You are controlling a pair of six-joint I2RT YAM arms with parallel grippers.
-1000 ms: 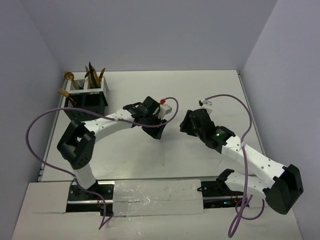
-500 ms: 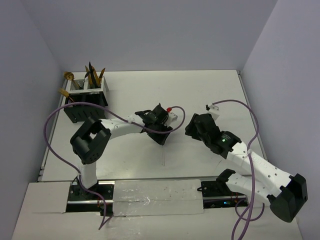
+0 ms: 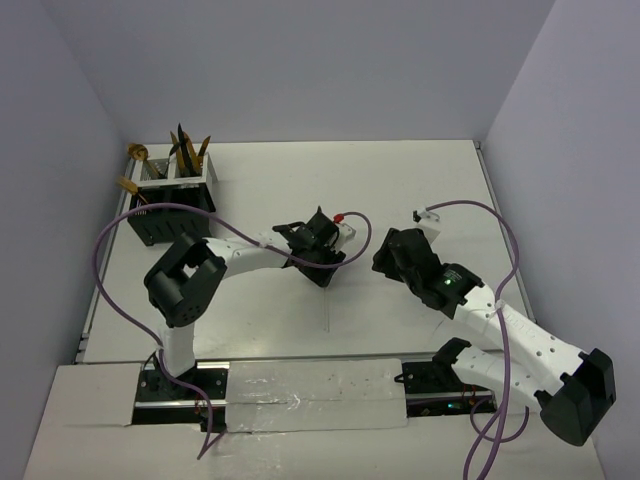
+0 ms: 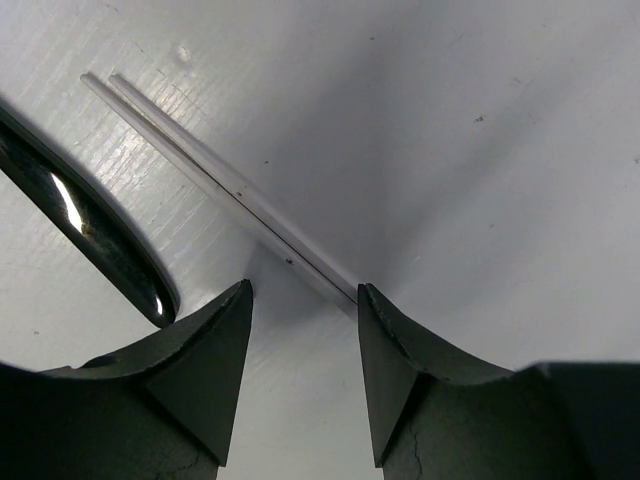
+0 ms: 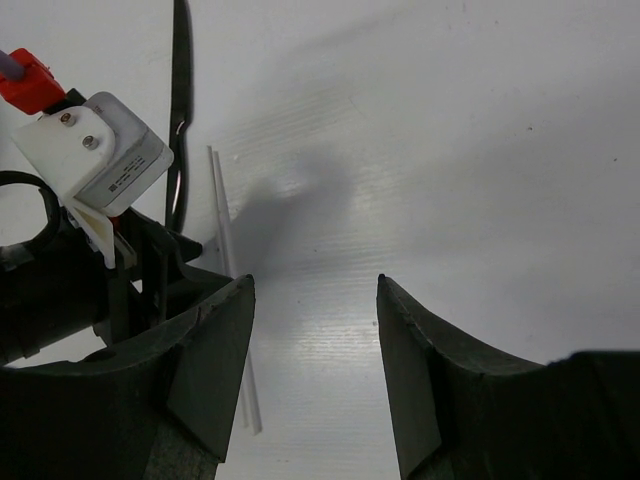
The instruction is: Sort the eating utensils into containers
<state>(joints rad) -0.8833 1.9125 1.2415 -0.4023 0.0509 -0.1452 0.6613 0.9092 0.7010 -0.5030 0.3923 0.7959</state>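
Currently, mid-pick, your spread left gripper [image 4: 303, 292] sits over the white stick [image 4: 200, 165]; close it there; right gripper [image 5: 315, 288] hangs spread.

White arms [image 3: 240, 252], chunky black joints [image 3: 185, 290], a purple cable [image 3: 97, 255] looping off each. The left gripper [image 4: 303, 295] has black wedge fingers [image 4: 190, 370], plus a white screwed box [image 5: 100, 150] and red plug [image 5: 30, 82] behind it.

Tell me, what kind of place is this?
Probably a robot lab: a white table boxed in by plain lilac walls, with two cabled white-and-black robot arms bolted at its edge.
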